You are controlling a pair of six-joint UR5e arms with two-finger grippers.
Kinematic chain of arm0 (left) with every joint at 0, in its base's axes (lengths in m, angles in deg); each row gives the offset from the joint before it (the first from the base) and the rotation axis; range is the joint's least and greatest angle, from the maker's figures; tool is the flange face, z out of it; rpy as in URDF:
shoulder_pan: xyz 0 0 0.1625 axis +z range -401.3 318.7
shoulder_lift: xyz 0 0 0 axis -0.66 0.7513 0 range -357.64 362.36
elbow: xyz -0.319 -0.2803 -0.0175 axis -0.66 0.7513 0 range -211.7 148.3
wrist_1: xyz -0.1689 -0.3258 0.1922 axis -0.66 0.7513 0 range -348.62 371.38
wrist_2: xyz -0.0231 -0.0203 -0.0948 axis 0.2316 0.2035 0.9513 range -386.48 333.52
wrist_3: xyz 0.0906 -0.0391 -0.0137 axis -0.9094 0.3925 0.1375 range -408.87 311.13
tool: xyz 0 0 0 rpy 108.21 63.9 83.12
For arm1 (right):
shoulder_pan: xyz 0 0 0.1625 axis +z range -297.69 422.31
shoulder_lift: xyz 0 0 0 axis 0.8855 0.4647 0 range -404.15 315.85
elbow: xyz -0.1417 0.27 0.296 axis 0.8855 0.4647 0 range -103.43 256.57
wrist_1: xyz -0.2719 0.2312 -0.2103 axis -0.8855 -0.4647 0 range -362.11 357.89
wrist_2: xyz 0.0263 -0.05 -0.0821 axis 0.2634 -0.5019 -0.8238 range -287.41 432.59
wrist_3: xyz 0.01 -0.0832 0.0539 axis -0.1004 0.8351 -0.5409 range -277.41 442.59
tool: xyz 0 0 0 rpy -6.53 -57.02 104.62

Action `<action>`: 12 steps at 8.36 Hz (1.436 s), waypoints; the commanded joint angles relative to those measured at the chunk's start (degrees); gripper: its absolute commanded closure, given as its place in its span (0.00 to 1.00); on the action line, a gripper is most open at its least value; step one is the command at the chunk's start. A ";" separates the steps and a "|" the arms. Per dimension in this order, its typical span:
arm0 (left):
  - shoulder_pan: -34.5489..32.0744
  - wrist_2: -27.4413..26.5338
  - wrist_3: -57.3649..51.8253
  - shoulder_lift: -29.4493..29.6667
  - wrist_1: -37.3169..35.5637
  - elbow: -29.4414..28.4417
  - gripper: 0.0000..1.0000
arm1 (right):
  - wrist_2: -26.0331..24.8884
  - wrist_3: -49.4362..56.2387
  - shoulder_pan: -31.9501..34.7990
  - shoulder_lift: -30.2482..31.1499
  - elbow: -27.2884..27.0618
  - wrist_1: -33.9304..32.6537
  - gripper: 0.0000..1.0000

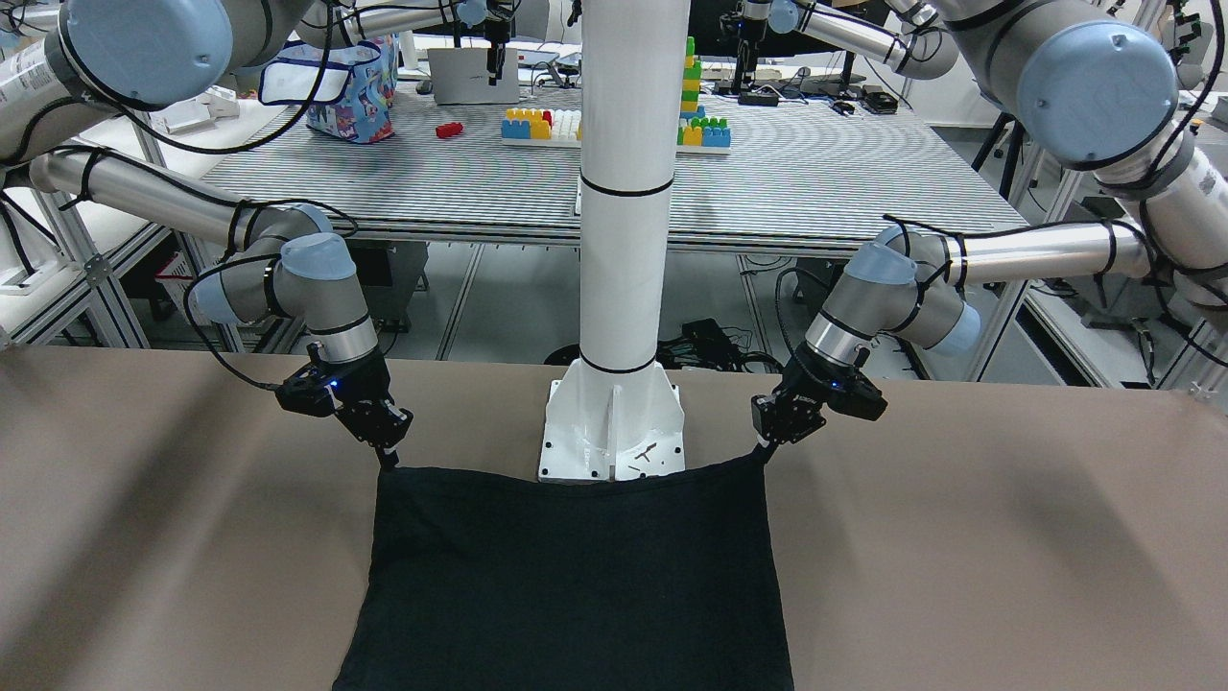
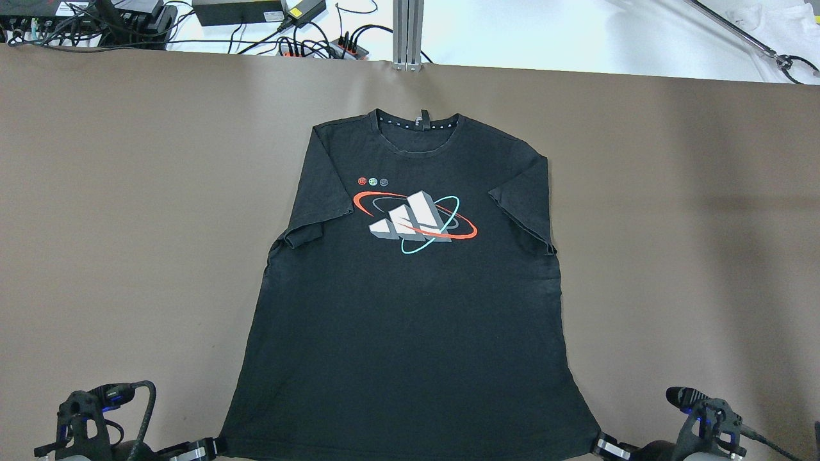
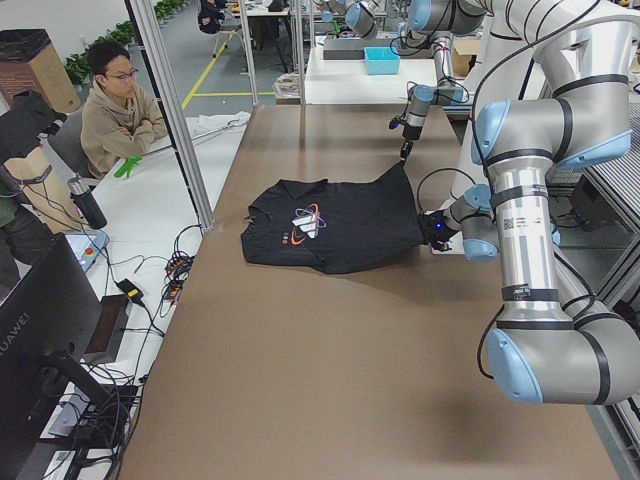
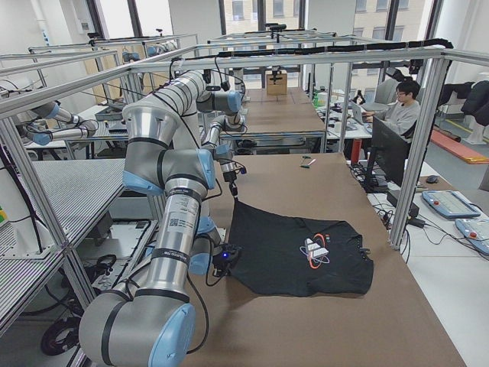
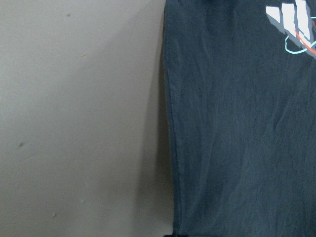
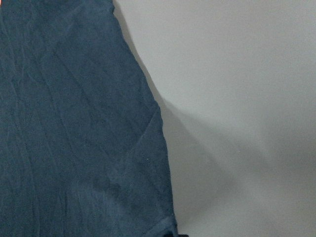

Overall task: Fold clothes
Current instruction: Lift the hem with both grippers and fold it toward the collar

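Note:
The clothes are one black T-shirt point(image 2: 410, 320) with a white, red and teal print, lying face up on the brown table point(image 2: 128, 192), collar at the far side. My left gripper point(image 1: 767, 443) is shut on one corner of the bottom hem, and my right gripper point(image 1: 389, 456) is shut on the other. Both corners are raised off the table and the hem point(image 1: 576, 477) sags a little between them. The overhead view shows the left gripper point(image 2: 214, 444) and right gripper point(image 2: 599, 442) at the shirt's near corners. Each wrist view shows a side edge of the shirt point(image 5: 247, 123) point(image 6: 74, 123).
The white pillar's base plate point(image 1: 614, 437) stands just behind the hem. A striped table behind it holds toy blocks point(image 1: 542, 125) and a blue patterned bag point(image 1: 350, 91). Cables point(image 2: 256, 25) lie past the far edge. A person point(image 3: 115, 110) sits beside the table's far side.

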 commanded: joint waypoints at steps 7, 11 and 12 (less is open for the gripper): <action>-40.87 32.88 -18.16 33.75 -22.02 -19.34 1.00 | 27.62 42.48 41.26 -36.35 13.93 -36.15 1.00; -49.94 38.61 -24.95 39.65 -21.41 -30.43 1.00 | 27.18 55.88 50.07 -47.17 31.78 -35.71 1.00; -51.44 40.54 -25.83 39.75 -20.28 -31.76 1.00 | 27.10 57.47 51.40 -48.66 33.37 -35.54 1.00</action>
